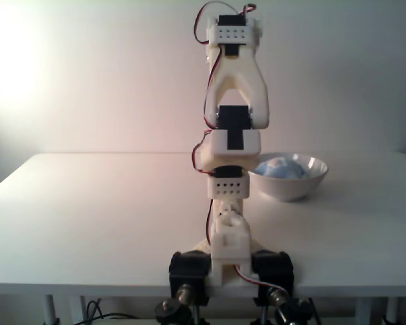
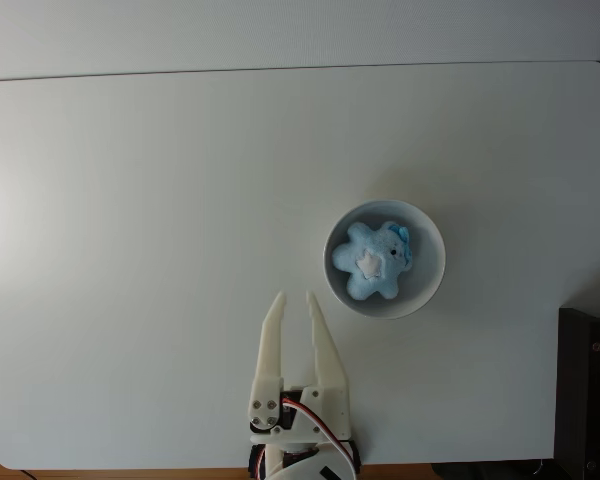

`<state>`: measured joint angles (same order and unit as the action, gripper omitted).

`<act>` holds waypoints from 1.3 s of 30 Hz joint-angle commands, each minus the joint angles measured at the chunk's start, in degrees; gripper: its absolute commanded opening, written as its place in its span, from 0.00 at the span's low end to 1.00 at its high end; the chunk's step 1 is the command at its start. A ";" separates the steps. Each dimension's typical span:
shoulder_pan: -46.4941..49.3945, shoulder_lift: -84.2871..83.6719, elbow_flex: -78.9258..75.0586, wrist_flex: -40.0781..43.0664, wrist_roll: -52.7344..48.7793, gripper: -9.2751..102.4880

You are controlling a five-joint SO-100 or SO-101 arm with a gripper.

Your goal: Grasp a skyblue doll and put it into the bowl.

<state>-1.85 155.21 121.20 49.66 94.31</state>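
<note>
The skyblue doll (image 2: 370, 262), a fuzzy star-shaped plush with a white patch, lies inside the glossy white bowl (image 2: 430, 280) at the right of centre on the table. In a fixed view from behind the arm, the doll (image 1: 281, 168) peeks over the rim of the bowl (image 1: 287, 188), just right of the arm. My gripper (image 2: 293, 298) points away from the base, to the lower left of the bowl and clear of it. Its white fingers (image 2: 273, 340) stand a little apart with nothing between them.
The folded white arm (image 1: 233, 101) rises above its base (image 1: 230, 267), which is clamped to the near table edge. A black object (image 2: 585, 400) stands beyond the table's right edge. The white tabletop (image 2: 160, 250) stretches wide to the left of the bowl.
</note>
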 commanded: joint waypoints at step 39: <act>-3.16 40.61 39.02 28.83 -0.18 0.15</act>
<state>-5.27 178.68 160.93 78.49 94.31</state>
